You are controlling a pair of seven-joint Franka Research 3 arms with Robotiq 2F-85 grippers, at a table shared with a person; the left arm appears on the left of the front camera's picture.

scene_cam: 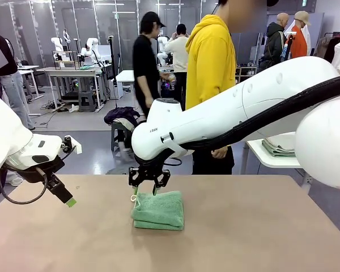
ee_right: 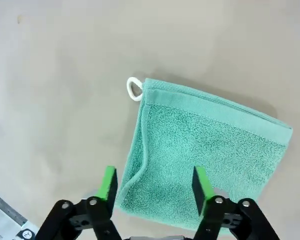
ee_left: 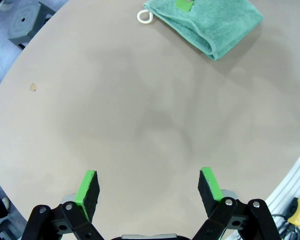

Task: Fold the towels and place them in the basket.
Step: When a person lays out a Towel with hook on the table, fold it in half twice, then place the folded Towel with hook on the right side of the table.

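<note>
Front view: the round-edged, tan-topped table [scene_cam: 260, 226] took up the lower half. The white right arm [scene_cam: 243, 107] reached in from the right and across the middle. A person in a yellow hoodie [scene_cam: 211, 62] stood behind it at the far side. The white left arm [scene_cam: 28, 153] sat low at the left edge.

The mint-green terry towel [scene_cam: 158, 211] lay folded in a rough square, flat on the table near its middle.

The right gripper [scene_cam: 149, 184] hung directly over the towel's far-left corner, a little above the cloth, not touching it. In the right wrist view its green pads [ee_right: 108, 183] stood apart with nothing pinched between them, so the jaws were parted.

The left gripper [scene_cam: 69, 201] hung over bare table, well apart from the towel. Left wrist view showed its fingers [ee_left: 88, 187] spread wide and empty.

The small white corner loop [ee_right: 134, 89] lay flat on the table beside the towel's corner. A tiny tan speck [ee_left: 33, 87] sat near the table edge.
</note>
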